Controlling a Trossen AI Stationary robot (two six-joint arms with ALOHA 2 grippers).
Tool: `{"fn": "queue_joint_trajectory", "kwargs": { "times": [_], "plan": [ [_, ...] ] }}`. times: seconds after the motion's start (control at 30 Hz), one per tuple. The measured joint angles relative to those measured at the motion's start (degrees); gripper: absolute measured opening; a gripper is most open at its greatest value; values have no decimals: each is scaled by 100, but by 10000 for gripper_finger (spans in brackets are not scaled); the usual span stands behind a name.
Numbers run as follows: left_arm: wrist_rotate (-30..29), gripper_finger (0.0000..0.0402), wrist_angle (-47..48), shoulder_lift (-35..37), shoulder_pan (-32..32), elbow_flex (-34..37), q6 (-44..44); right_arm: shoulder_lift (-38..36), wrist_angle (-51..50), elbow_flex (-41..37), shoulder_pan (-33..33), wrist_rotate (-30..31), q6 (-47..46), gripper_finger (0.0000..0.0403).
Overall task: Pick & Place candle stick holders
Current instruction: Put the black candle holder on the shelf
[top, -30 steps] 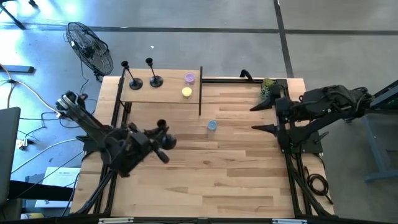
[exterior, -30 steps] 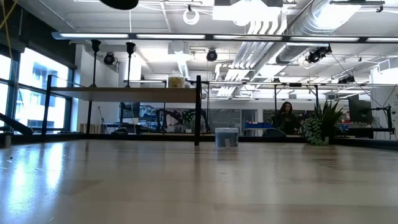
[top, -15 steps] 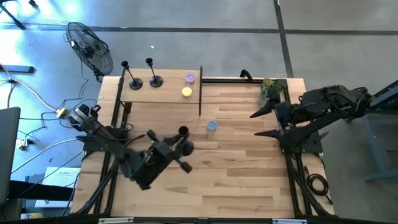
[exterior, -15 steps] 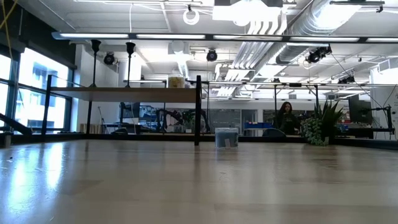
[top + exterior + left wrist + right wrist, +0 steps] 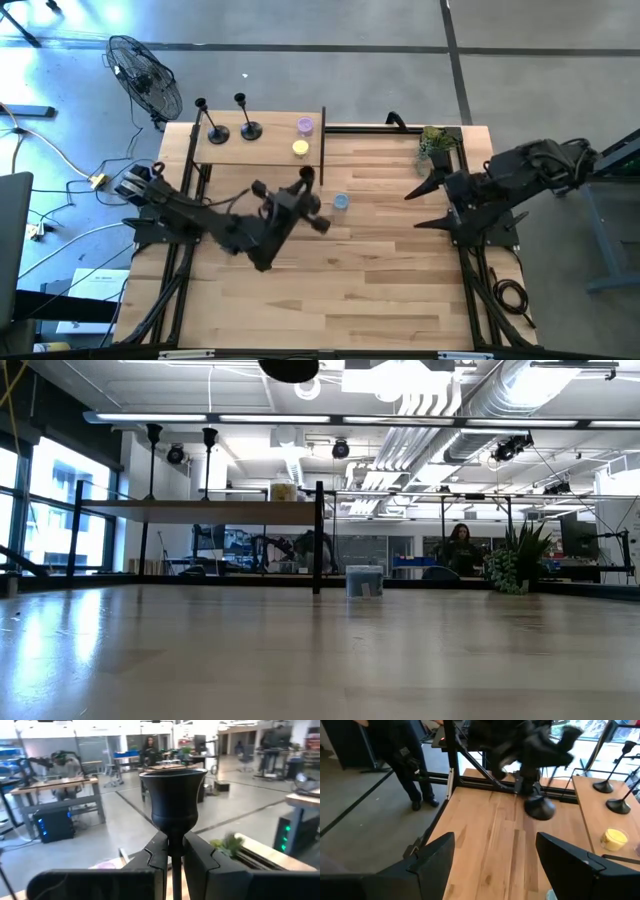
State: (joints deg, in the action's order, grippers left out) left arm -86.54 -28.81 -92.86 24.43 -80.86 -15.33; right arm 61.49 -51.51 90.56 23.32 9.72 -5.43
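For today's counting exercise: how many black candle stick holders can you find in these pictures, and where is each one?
3. Two candle stick holders stand side by side on the raised shelf, one left of the other. The third is held in the left tool.

We can read no words, labels, brand names, numbers or signs in any of these views; nothing written shows on the counter [image 5: 380, 270], and what stands in the room beyond it is too small and blurred for us to read.
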Motion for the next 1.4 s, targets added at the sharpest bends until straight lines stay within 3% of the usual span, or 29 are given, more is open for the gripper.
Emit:
{"fn": "queue_joint_trajectory", "kwargs": {
  "times": [0.23,0.37,0.43,0.53,0.67,0.87,1.07,1.27,1.4],
  "plan": [
    [-109,28,587,291,-602,-3,201,0,2,0,222,323,-10,275],
    [-243,28,1880,689,-734,-3,940,-4,2,0,231,428,-11,275],
    [-263,28,3078,1007,-757,-3,1880,-7,2,0,231,430,-9,275],
    [-314,28,5295,1505,-761,-5,4001,-7,2,0,231,539,4,275],
    [-354,28,7680,1718,-768,-4,6356,-7,-7,0,230,694,142,275],
    [-337,28,8069,1733,-1255,6,6660,-7,-9,0,218,1027,332,275],
    [-237,28,8625,1846,-1704,-9,7006,-11,-11,0,61,991,345,275],
    [-307,28,11055,1868,-1888,-3,9813,-56,-76,0,-75,956,358,275],
    [-376,28,11540,1868,-1889,75,10416,-97,-139,0,-175,949,357,275]
  ]
}}
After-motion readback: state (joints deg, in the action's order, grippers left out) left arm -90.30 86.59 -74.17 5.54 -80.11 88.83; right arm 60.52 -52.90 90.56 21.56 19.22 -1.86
